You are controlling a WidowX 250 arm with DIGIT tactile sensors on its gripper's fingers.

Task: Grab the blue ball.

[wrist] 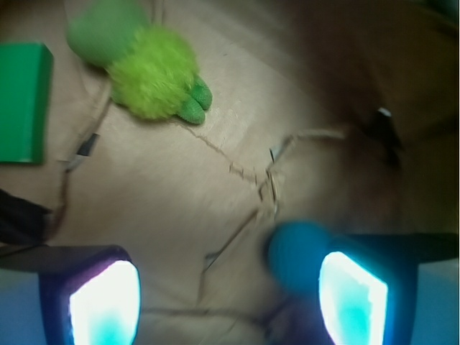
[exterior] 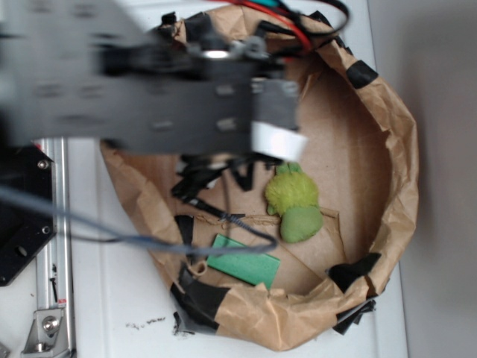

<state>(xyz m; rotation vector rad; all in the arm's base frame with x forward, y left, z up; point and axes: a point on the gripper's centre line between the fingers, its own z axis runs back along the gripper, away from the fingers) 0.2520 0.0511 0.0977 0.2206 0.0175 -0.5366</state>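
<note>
Wrist view has the action: the gripper sits low over the brown paper floor w/ its jaws spread wide, nothing pinched between them. The blue ball lies right up against the inside of one glowing finger pad, on the right of this view, w/ a broad gap to the other pad — so it's inside the span but off-centre, and whether pad and ball actually touch is too blurry to call.

Progress, as I read it: approach looks about done, grab not yet made. What's left — close on the ball and lift.

Exterior view doesn't help on the ball; the blurred arm covers that part of the paper-walled bin.

Neighbours: yellow-green plush toy and flat green block both sit well apart from the jaws, no obstruction there. Dark creases run across the bin floor. Main risk, I'd judge — the off-centre ball gets nudged sideways rather than caught as the jaws close.
</note>
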